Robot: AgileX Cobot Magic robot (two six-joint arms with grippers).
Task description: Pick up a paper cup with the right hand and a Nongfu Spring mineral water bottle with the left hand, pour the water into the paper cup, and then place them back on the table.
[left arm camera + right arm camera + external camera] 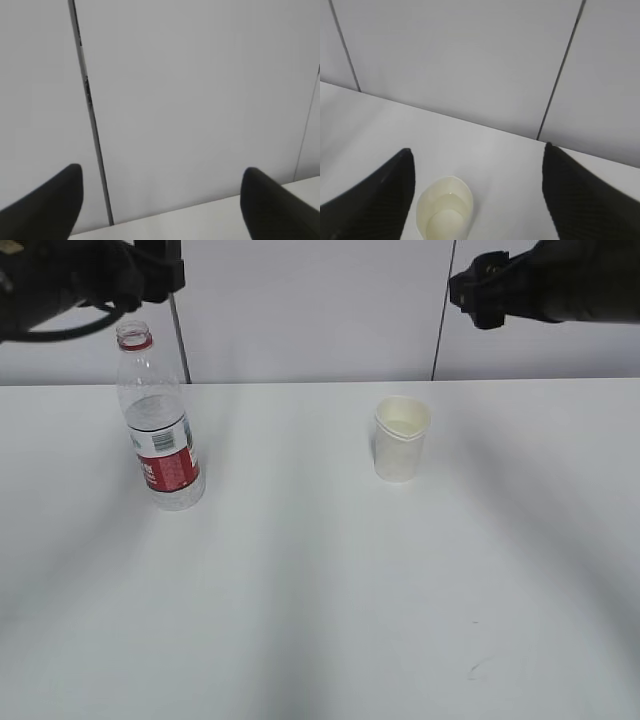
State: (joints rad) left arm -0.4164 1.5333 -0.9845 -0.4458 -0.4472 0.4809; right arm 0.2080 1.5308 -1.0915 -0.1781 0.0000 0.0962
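Note:
The Nongfu Spring bottle [160, 435] stands upright and capless on the white table [320, 590] at the left, with water in its lower part. The white paper cup [401, 438] stands right of centre with a dented rim and liquid inside; it also shows in the right wrist view [445, 207]. My left gripper [161, 200] is open and empty, raised above the bottle at the top left of the exterior view [150, 270]. My right gripper [477, 195] is open and empty, raised at the top right [480, 290], above and in front of the cup.
A grey panelled wall [310, 310] with dark vertical seams stands behind the table. A small dark scuff [475, 668] marks the table near the front right.

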